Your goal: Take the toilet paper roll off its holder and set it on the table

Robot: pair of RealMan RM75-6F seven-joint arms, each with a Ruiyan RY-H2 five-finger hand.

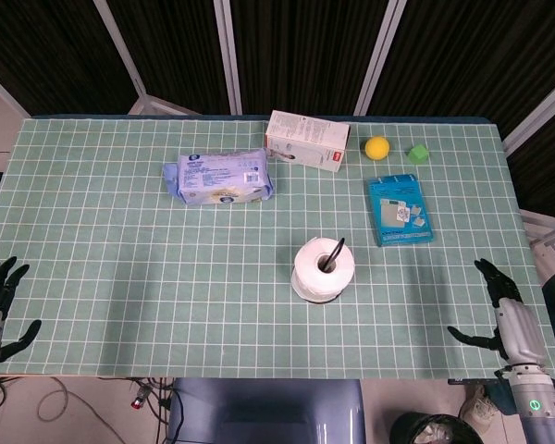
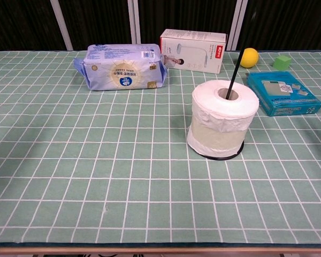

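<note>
Both views are bright and evenly lit from overhead, with the green gridded counter rendered crisply and free of glare, while the dark panels behind it stay almost black. Shadows are soft, and two long ones run front to back across the counter; the toilet paper roll throws only a faint one at its base in the chest view, and the wipes pack a thin one along its near edge. Focus holds from near to far in both pictures, and the grid lines stay close to straight out to the edges.
</note>
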